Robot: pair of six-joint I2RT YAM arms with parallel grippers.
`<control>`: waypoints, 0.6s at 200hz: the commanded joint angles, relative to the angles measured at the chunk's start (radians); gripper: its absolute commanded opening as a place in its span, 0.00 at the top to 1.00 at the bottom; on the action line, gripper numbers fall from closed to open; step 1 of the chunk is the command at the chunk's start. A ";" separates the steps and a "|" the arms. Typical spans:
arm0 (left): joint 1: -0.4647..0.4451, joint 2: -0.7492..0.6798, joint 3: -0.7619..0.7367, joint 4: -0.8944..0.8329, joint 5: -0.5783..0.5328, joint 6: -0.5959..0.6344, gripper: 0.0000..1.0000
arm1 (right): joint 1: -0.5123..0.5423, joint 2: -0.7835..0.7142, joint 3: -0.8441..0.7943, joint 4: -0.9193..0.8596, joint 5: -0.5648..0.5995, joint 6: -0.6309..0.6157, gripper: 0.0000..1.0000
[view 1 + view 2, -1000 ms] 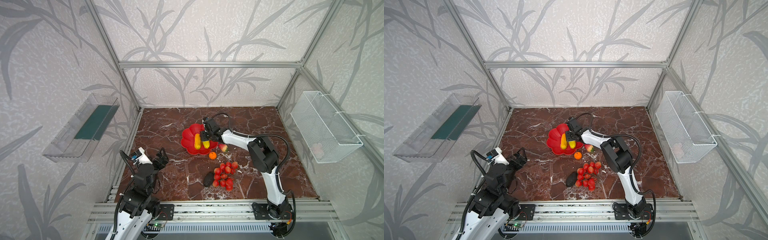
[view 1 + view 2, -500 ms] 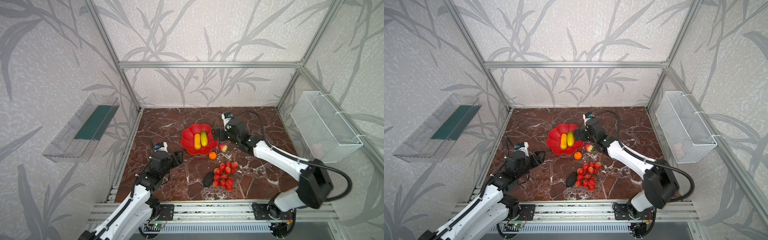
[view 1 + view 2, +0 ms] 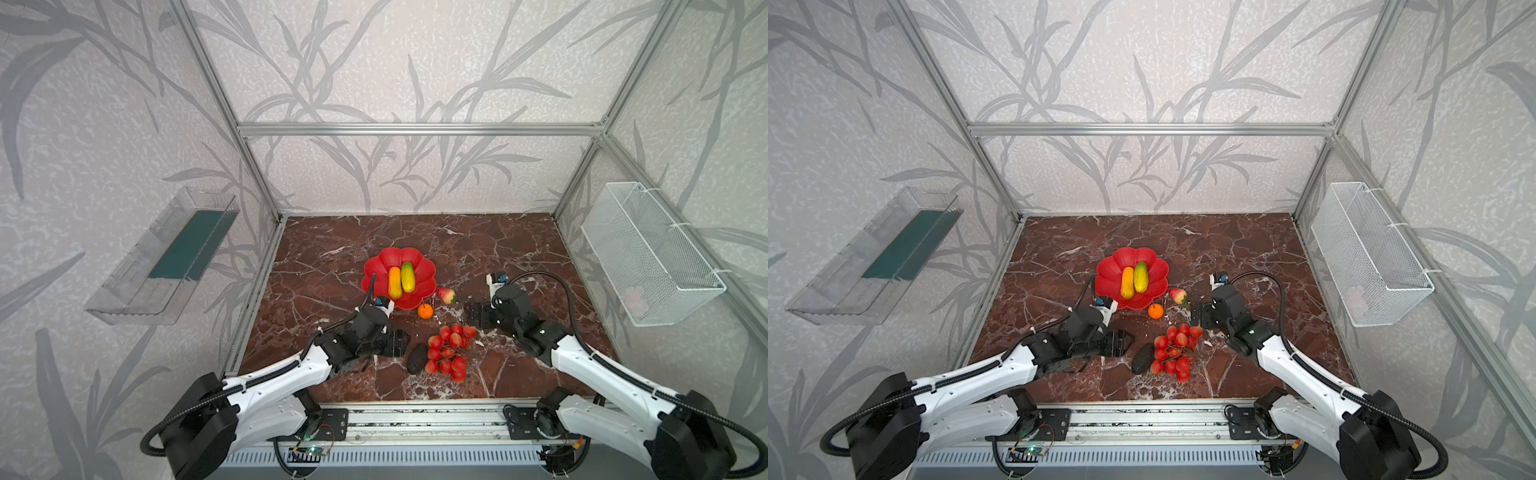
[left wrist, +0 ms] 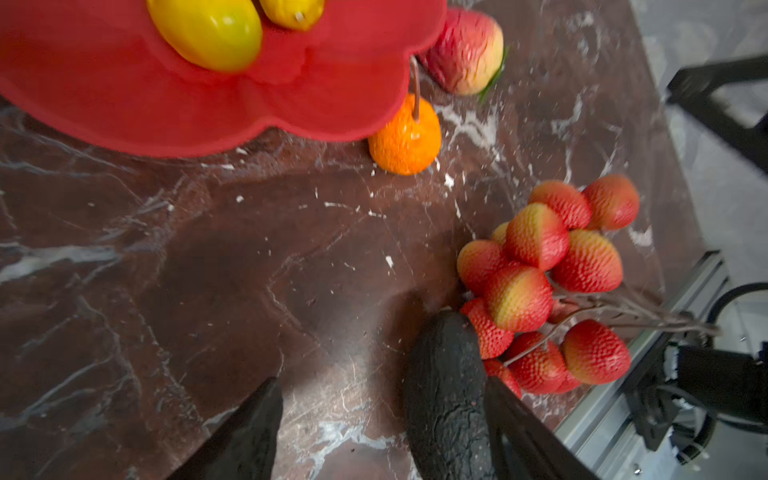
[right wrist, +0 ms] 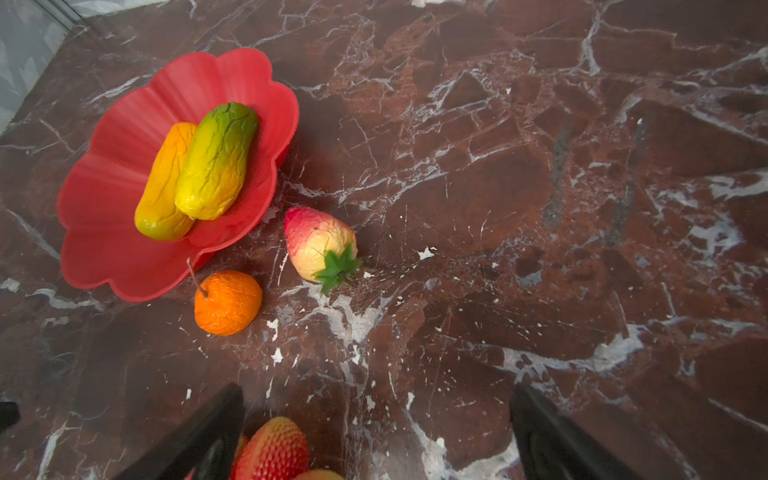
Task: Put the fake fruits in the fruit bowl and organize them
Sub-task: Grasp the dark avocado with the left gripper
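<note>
My left wrist camera shows what the top views blur: the avocado (image 4: 446, 395) lies between the parted fingers of the left pincer (image 4: 381, 380), near one, unclamped. The right pincer (image 5: 378, 390) gapes wide, empty (strawberry (image 5: 320, 245) and tangerine (image 5: 227, 302) ahead on the tabletop (image 5: 540, 208)). A second ago it was at the bowl (image 5: 108, 257), where orange mango (image 5: 160, 199) and green mango (image 5: 216, 162) now lie.

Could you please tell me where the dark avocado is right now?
In both top views the avocado lies near the front middle, right beside the left edge of the red fruit bunch, just ahead of the left pincer.
</note>
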 commanded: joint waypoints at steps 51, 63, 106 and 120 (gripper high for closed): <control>-0.106 0.172 0.102 0.004 -0.027 0.038 0.23 | -0.004 0.011 0.020 0.011 -0.011 0.034 0.01; -0.107 0.199 0.108 0.009 -0.021 0.037 0.23 | -0.005 0.010 0.018 0.011 -0.011 0.036 0.01; -0.118 0.291 0.133 0.012 0.008 0.042 0.26 | -0.004 -0.015 0.007 -0.005 0.003 0.033 0.01; -0.121 0.325 0.143 0.009 0.013 0.043 0.31 | -0.005 -0.027 0.002 -0.005 0.007 0.034 0.01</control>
